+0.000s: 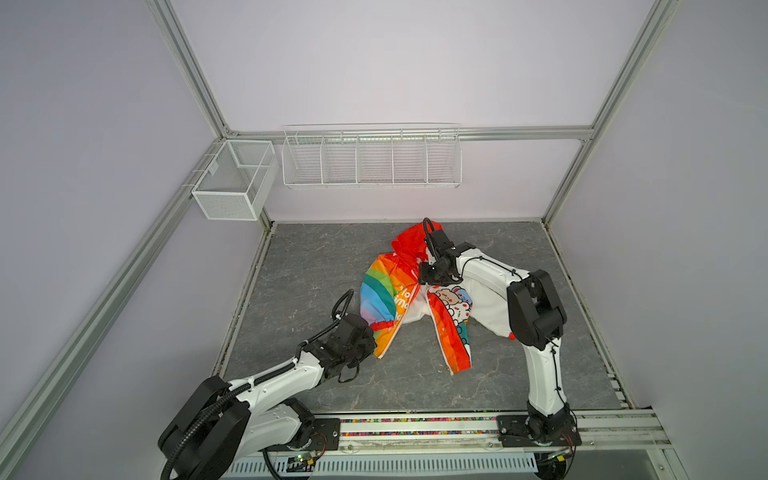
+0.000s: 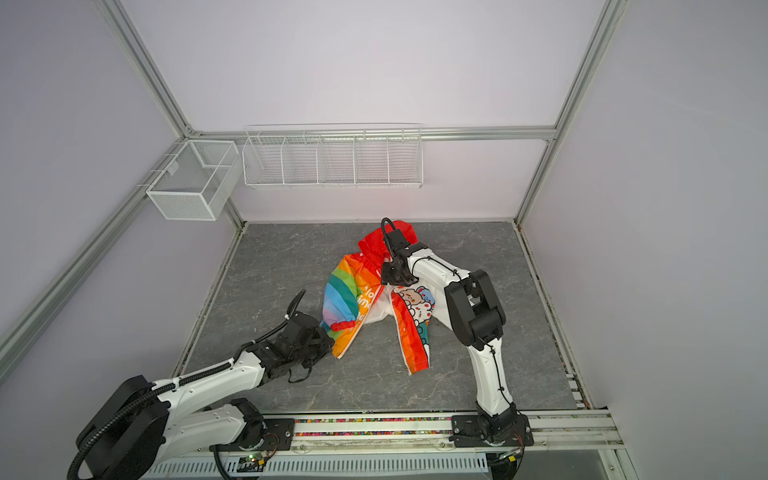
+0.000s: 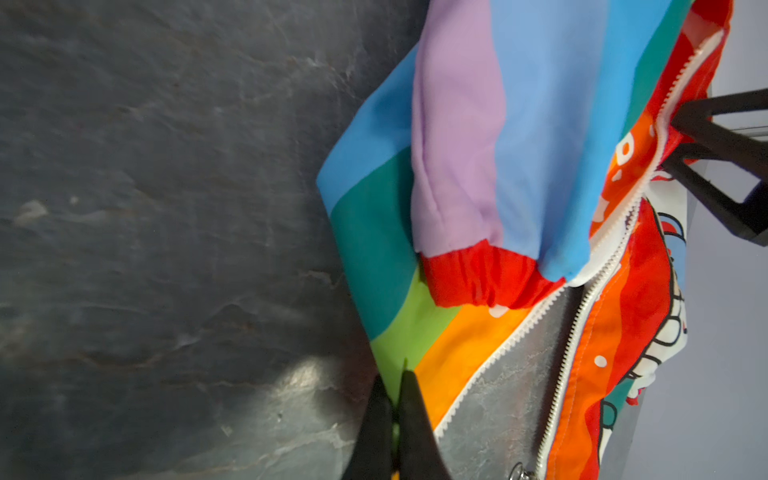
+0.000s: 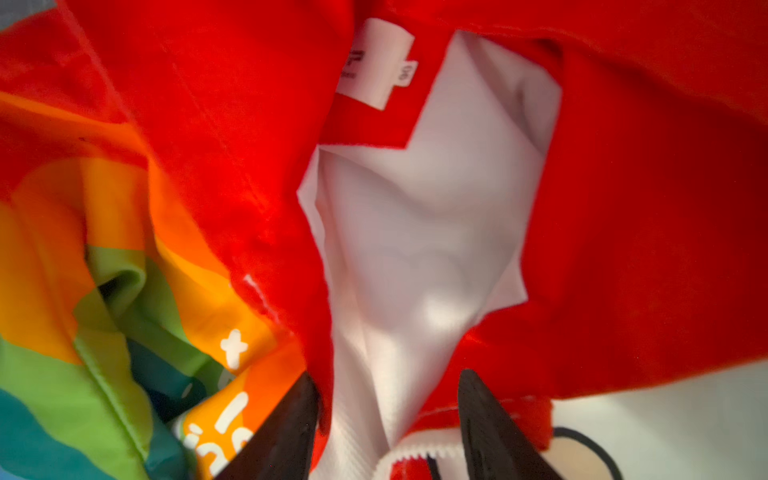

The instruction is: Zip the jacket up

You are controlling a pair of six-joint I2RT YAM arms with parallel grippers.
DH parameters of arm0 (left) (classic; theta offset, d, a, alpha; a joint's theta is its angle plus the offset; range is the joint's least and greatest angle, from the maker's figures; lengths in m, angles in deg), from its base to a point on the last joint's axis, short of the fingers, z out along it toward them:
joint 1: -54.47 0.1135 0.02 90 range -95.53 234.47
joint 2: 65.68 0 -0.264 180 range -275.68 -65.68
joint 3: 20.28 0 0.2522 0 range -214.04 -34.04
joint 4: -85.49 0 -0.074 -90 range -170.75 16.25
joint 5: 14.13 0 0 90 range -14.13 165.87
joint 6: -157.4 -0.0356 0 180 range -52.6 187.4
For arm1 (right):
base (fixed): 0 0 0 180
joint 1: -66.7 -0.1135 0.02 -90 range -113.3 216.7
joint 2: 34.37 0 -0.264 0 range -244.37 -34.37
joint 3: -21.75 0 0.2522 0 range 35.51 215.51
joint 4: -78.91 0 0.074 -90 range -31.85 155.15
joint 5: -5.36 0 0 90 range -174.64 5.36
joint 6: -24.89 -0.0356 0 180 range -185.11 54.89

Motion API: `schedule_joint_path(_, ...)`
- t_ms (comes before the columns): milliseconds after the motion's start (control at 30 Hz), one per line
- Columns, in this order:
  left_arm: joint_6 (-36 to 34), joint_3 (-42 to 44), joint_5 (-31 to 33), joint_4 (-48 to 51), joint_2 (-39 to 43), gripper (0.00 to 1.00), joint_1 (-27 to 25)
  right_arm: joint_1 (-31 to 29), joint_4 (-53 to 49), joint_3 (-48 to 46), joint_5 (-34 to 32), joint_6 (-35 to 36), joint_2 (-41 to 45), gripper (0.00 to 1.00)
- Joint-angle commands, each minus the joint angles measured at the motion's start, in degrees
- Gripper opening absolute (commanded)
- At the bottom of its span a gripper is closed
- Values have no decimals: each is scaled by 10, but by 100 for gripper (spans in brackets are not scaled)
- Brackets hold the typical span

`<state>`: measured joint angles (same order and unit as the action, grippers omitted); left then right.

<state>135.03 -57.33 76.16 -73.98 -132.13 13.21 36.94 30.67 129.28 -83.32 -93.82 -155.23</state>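
The jacket (image 1: pixel 382 291) (image 2: pixel 345 291) lies unzipped on the grey table (image 1: pixel 316 266), its front edges splayed apart towards me. The rainbow half is on the left, the white cartoon half (image 1: pixel 482 303) on the right, and the red hood (image 1: pixel 411 243) at the back. My left gripper (image 1: pixel 372 345) (image 3: pixel 395 378) is shut on the green stripe at the rainbow half's bottom hem, beside the white zipper (image 3: pixel 498 353). The red cuff (image 3: pixel 486 274) lies just beyond. My right gripper (image 1: pixel 428 276) (image 4: pixel 387 374) stands open at the collar, its fingers astride the white lining (image 4: pixel 415 249) and the zipper's top.
A metal ring (image 1: pixel 445 368) (image 3: pixel 519 471) lies at the bottom end of the right zipper edge. A white wire rack (image 1: pixel 370 158) hangs on the back wall and a mesh box (image 1: pixel 232 183) on the left wall. Aluminium frame posts border the table, and a rail (image 1: pixel 415 428) runs along its front.
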Motion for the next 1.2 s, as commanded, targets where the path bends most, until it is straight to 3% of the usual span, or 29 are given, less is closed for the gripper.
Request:
schedule_joint_path(0, -10, -21, 3, 4, -8, 0, 3, 15, 20, -34, 5, 0, 30, 54)
schedule_joint_path(167, -6, -23, -4, 3, -18, 0, 3, 10, 27, -40, 19, 2, 41, 51)
schedule_joint_path(400, -3, -24, -18, -3, -34, 0, 3, -22, 36, -12, 18, 12, 50, 64)
schedule_joint_path(567, -3, -24, -21, -7, -36, 0, 3, -40, -24, 63, -33, 16, 4, 70)
schedule_joint_path(933, -1, -16, -28, -11, -33, 0, 3, -47, -103, 195, -91, 15, -108, 69)
schedule_joint_path(1167, -1, -14, -35, -16, -35, 0, 3, -48, -113, 225, -102, 19, -123, 56)
